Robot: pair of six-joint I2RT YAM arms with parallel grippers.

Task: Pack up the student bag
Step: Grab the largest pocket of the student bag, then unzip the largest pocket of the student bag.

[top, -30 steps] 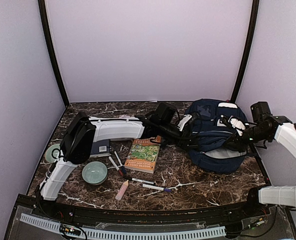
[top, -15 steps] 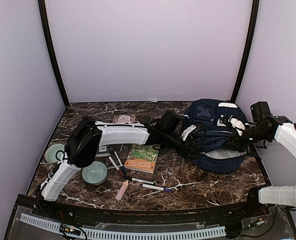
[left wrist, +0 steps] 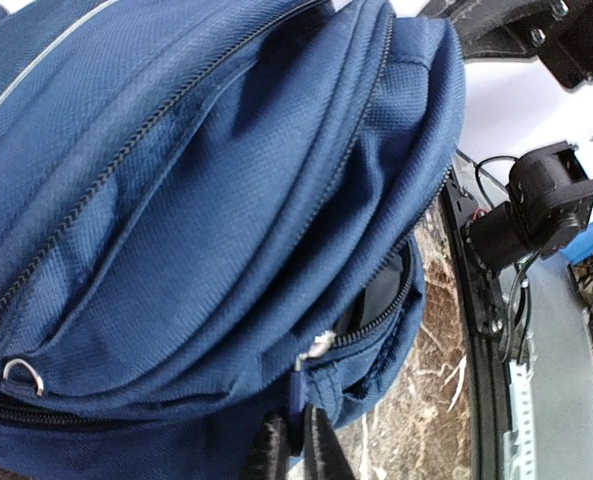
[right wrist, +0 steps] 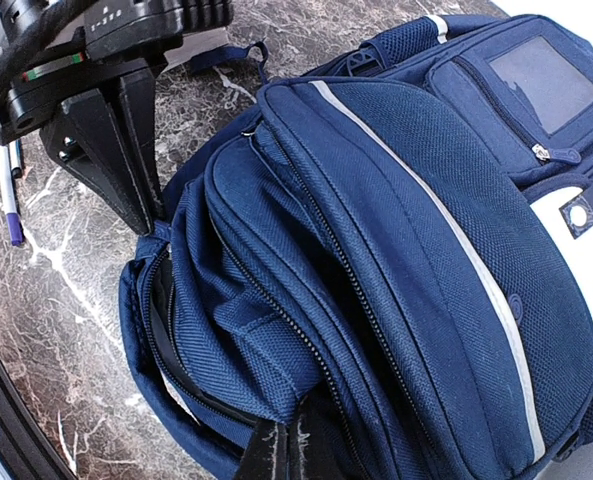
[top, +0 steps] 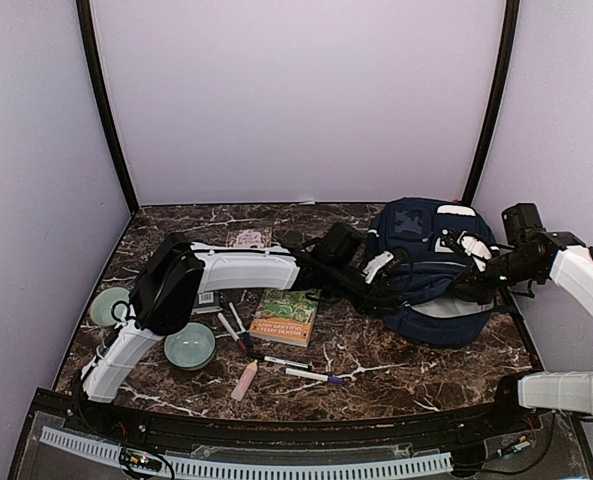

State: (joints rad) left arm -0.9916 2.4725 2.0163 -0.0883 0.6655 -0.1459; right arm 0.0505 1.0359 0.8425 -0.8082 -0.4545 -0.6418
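Where the dark marbled table (top: 376, 372) ran to its far right corner, the student bag (top: 413, 228) lay slumped. Its grey-striped front faced up and one zipped compartment gaped slightly near the tabletop. The left gripper (left wrist: 296, 452), reaching in from the bag's left edge, was pinched together on a strip of navy fabric just below a zip pull. The right gripper (right wrist: 284, 452) was likewise clamped tight on a fold of the bag's cloth at the opposite side. Left of the bag lay an orange-and-green book (top: 286, 315). A pale green bowl (top: 190, 346) sat farther left near the left arm, and several marker pens (top: 313, 376) were scattered between and in front of them.
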